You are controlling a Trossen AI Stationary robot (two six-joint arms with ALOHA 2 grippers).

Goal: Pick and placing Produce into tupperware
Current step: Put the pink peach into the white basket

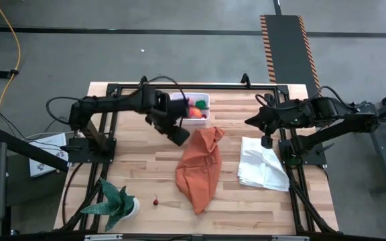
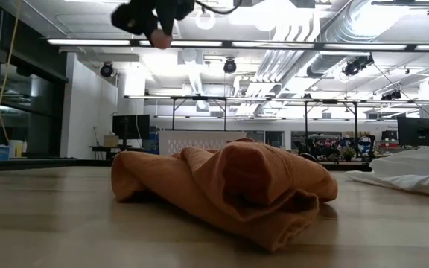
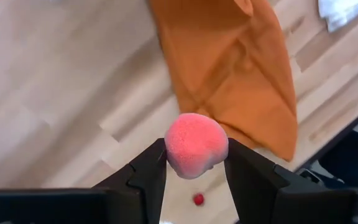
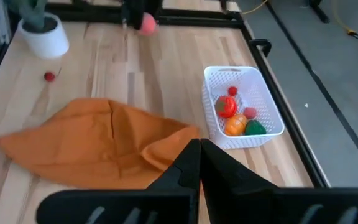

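I have the left end effector (image 3: pixel 194 171) closed on a pink toy fruit (image 3: pixel 196 145), which sits between its two fingertips. I hold it high above the desk (image 1: pixel 139 167), just beside the tupperware (image 1: pixel 205 102) and near one end of the orange cloth (image 1: pixel 201 167). The fruit looks soft and very light, like foam, with a matte surface, so I judge it will not slip easily, but a hard squeeze could deform it. The fingers take it across its widest part, and I think this is the right place.

The right end effector (image 4: pixel 199 163) is fully closed on nothing and waits over the white cloth (image 1: pixel 263 166) on its own side of the desk.

The left wrist view shows the grip clearly, and below it a small red piece of produce (image 3: pixel 198 199) lies on the desk. The high view shows this same piece near the potted plant (image 1: pixel 116 204), well apart from the tupperware, but there the pink fruit is hidden by the arm. The right wrist view and the high view look into the tupperware: red, orange and green pieces already lie there. The low view shows mostly the orange cloth, with the pink fruit high above the desk.
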